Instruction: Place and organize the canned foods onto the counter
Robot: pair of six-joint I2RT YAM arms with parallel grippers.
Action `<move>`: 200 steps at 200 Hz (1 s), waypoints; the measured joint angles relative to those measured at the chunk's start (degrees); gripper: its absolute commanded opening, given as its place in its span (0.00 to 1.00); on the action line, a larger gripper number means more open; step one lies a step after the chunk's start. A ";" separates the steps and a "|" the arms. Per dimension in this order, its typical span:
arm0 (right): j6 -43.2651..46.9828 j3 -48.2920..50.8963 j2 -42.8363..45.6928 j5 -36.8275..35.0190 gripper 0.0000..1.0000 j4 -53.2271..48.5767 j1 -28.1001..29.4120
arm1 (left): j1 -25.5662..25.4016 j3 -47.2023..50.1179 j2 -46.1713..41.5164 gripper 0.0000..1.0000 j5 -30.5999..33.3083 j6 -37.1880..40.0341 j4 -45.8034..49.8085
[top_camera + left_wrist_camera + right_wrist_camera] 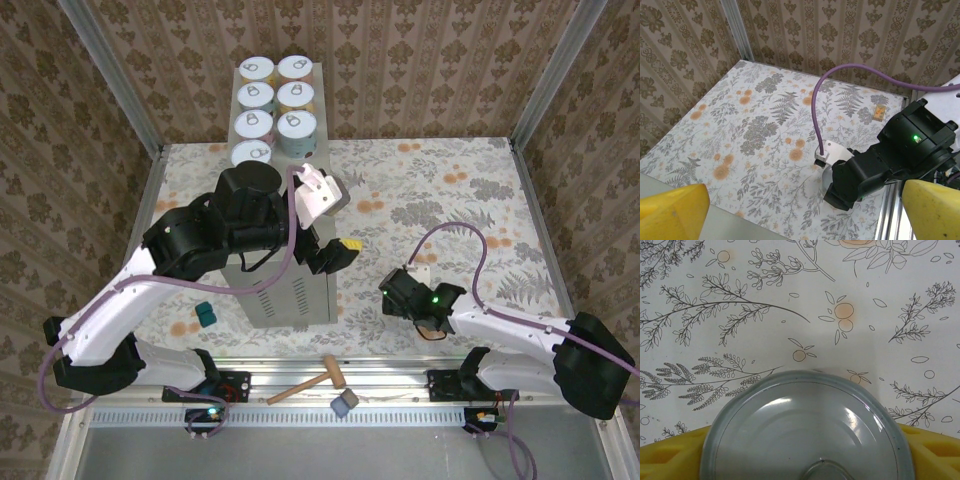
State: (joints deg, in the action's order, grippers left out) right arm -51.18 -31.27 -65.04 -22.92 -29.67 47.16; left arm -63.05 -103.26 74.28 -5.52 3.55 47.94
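Right wrist view: one can [805, 425], grey lid, on the floral floor [790, 300], bottom centre, cut off by the frame edge. Right gripper [807, 460]: yellow pads [670, 455] flank it closely; contact is hidden under the lid rim, so a grasp cannot be told. Top view: seven cans [297, 96] in two rows on the counter [290, 290], upper centre; left arm [200, 240] covers its near top. Left gripper [802, 212]: spread wide, empty.
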 measured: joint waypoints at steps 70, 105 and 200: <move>3.15 -1.22 0.92 -0.28 0.65 -1.64 -0.02 | -0.11 0.07 -0.42 1.00 2.80 1.07 0.02; 8.17 -8.44 2.47 -0.31 0.65 -5.60 -0.02 | -0.31 0.07 -1.33 1.00 4.79 2.01 0.15; 26.05 -40.17 3.08 0.33 0.66 -18.71 -2.01 | -0.31 -0.44 -4.50 1.00 16.09 2.73 3.74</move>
State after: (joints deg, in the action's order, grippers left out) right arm -25.12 -71.44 -61.95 -22.59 -48.38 45.15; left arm -63.35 -103.70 69.78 10.57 6.28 51.68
